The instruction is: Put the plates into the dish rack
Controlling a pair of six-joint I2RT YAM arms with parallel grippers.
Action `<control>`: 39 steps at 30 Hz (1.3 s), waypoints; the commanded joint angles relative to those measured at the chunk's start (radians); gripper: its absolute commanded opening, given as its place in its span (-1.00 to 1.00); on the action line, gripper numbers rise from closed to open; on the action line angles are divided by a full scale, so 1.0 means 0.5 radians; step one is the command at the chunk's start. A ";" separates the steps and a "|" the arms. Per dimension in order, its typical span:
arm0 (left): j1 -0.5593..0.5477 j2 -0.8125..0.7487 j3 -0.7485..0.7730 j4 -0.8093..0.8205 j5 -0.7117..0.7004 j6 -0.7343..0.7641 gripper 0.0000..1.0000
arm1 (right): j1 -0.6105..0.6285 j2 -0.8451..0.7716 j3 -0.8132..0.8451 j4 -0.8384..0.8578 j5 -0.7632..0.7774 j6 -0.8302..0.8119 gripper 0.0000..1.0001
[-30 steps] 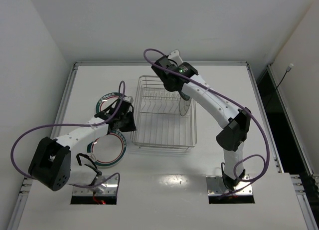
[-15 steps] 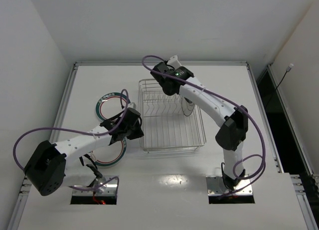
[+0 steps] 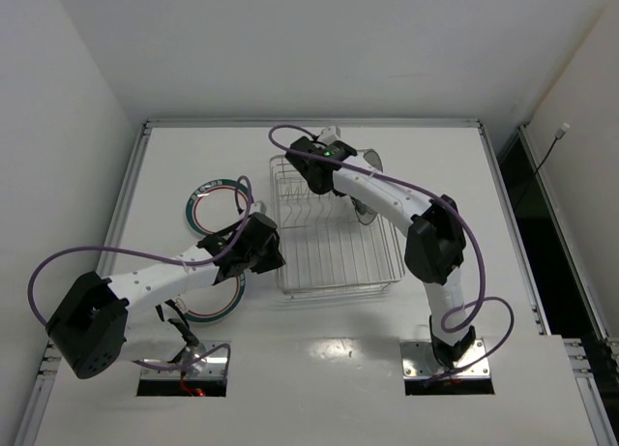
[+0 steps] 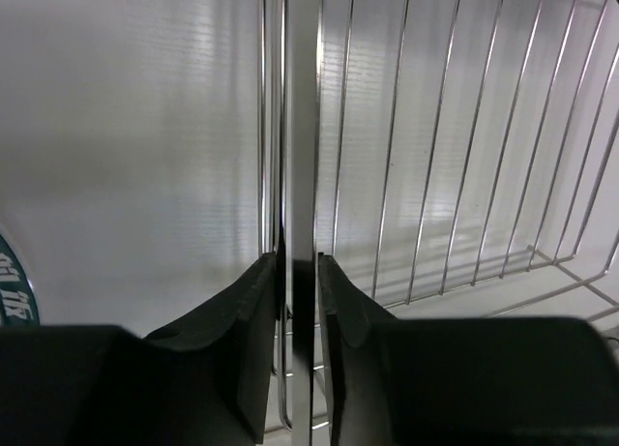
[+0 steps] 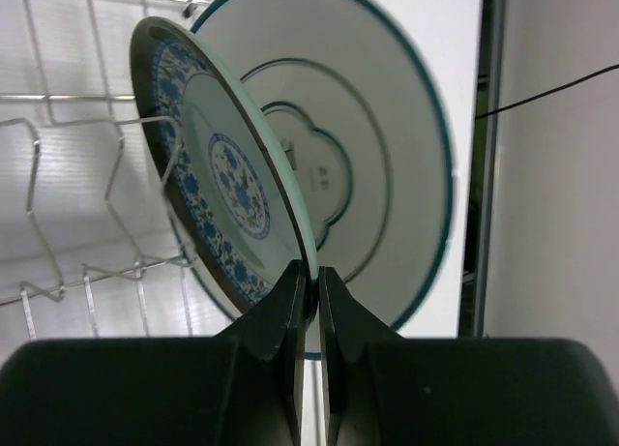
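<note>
The silver wire dish rack stands mid-table. My left gripper is just opening around its left wall wire, seen close between the jaws in the left wrist view. My right gripper is at the rack's far right corner, shut on the rim of the small teal-blue patterned plate, held upright on edge over the prongs. A white plate with a green rim line stands just behind it, in the rack. Two green-rimmed plates lie flat left of the rack, one far, one near and partly under my left arm.
The table's raised edge runs close behind the rack. A dark gap and side wall lie to the right. The left arm's purple cable loops over the near-left table.
My left gripper moved right with the rack's left wall and began to open. The rack slid right. My right gripper lowered the blue plate at the rack's far side.
</note>
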 commanded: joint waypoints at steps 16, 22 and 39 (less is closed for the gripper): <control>0.001 -0.081 0.413 -0.456 -0.349 0.089 0.69 | -0.180 -0.472 -0.020 0.254 -0.509 -0.097 0.08; 0.031 -0.320 0.638 -0.864 -0.965 0.167 0.93 | -0.137 -0.851 -0.133 0.480 -0.609 -0.260 0.16; 1.936 -0.392 0.246 0.000 0.346 0.541 1.00 | -0.155 -1.987 -1.916 1.211 -1.941 -0.224 0.19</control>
